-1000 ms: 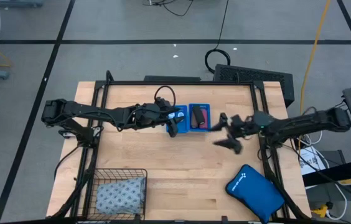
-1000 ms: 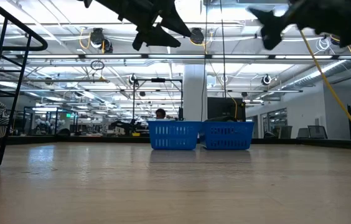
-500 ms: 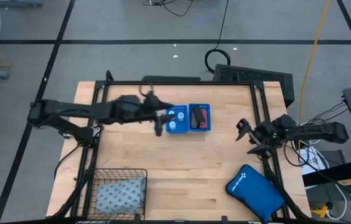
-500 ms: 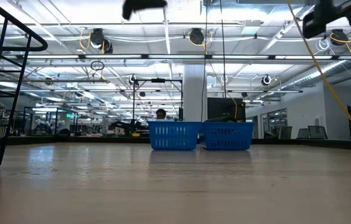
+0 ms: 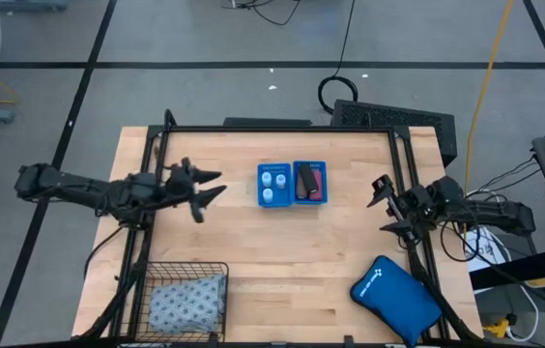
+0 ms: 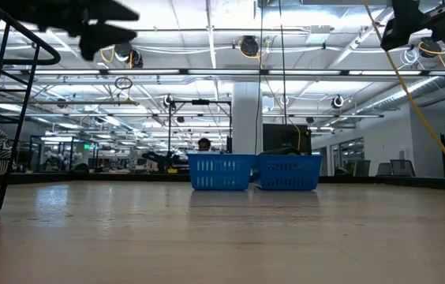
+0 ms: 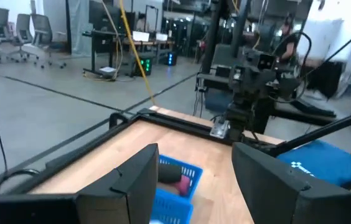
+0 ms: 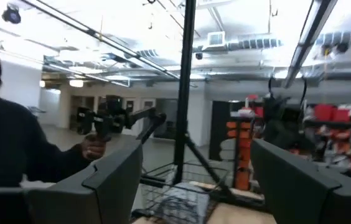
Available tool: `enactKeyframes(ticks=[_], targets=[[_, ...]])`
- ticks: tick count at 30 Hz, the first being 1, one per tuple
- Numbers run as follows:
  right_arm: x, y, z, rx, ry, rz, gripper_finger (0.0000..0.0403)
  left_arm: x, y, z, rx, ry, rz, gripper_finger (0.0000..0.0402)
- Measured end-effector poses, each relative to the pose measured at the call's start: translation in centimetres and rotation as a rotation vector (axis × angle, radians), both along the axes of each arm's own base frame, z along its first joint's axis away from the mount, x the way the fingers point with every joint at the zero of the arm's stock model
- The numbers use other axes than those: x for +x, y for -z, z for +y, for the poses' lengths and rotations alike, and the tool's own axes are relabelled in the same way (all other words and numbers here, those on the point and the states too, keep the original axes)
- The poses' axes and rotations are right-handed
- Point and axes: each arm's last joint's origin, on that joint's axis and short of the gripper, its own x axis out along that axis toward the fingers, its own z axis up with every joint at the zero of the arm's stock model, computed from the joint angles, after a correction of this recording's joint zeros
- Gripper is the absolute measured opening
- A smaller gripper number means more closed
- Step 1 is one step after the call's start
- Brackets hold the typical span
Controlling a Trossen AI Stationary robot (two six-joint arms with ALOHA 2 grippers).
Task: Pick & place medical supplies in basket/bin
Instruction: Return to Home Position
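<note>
Blue tray (image 5: 292, 166) mid-table: vials (image 5: 271, 184) in one compartment, rolls (image 5: 307, 182) in the other | dotted pack (image 5: 187, 302) in wire basket (image 5: 186, 265) | left gripper (image 5: 213, 186) withdrawn from tray to table's left, right gripper (image 5: 382, 205) back at right edge | both jaws wide, empty | placing judged complete.

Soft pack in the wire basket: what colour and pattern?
The soft pack is grey-blue, dotted; best in high view.

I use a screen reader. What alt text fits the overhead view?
The left gripper and right gripper hang open and empty at opposite sides of the table. Between them a blue tray holds white vials and small rolls; bottom left, a wire basket holds a dotted pack; bottom right lies a blue pouch.
</note>
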Motion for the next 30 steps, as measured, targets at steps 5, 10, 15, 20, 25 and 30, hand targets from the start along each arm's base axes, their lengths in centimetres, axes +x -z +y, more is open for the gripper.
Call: enactKeyframes(ticks=[5, 10, 15, 20, 25, 30], targets=[[0.0, -0.1, -0.2, -0.004, 0.078, -0.027, 0.0283, -3.4, 3.6, 0.2, -0.033, 0.013, -0.077, 0.0214], [0.1, -0.2, -0.4, 0.013, 0.149, -0.04, 0.0285, -5.6, 5.2, 0.3, -0.01, 0.019, -0.134, 0.0214], [0.1, -0.1, -0.4, -0.033, 0.179, -0.058, 0.0288, -7.5, 5.4, 0.6, 0.022, 0.015, -0.145, 0.0214], [0.5, 0.5, -0.7, -0.017, 0.271, 0.007, 0.0282, -8.3, 6.5, 0.7, 0.031, 0.04, -0.05, 0.0214], [0.9, 1.6, -1.2, 0.015, 0.406, 0.133, 0.0279, -8.3, 7.1, 0.6, 0.038, 0.054, 0.016, 0.0214], [1.0, 1.8, -1.3, 0.023, 0.432, 0.153, 0.0279, -7.7, 8.8, 0.6, 0.037, 0.052, -0.036, 0.0214]])
